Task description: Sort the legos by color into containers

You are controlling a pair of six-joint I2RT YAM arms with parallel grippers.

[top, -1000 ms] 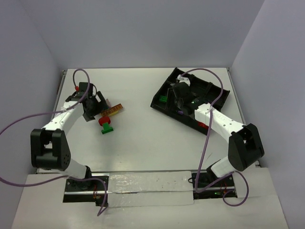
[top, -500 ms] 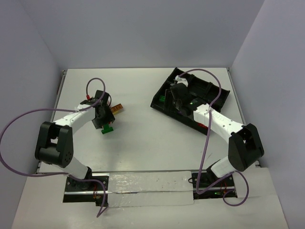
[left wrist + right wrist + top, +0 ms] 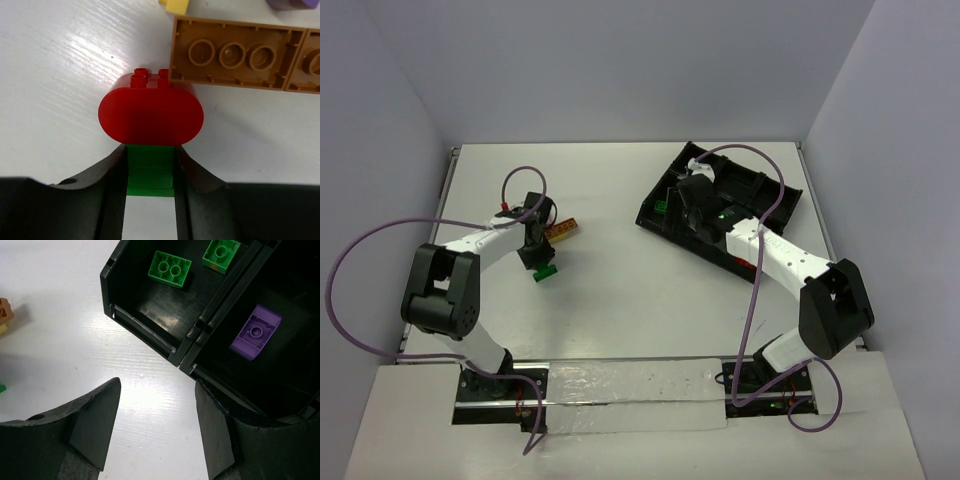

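Green brick (image 3: 150, 172), red brick (image 3: 150, 116) joined to it, lies left, well apart from the tray (image 3: 145, 332). Left gripper (image 3: 150, 156) is narrow, jaws against its sides. We'd grip firm and lift straight, clear of the brown brick (image 3: 235, 57). Right gripper (image 3: 157, 390) is wide and empty beside the tray.

A white counter (image 3: 620, 310), faintly streaked. Pale grey walls (image 3: 620, 60) rise from the counter's far, left and right edges. A glossy strip (image 3: 635, 385) runs along the counter's near edge.
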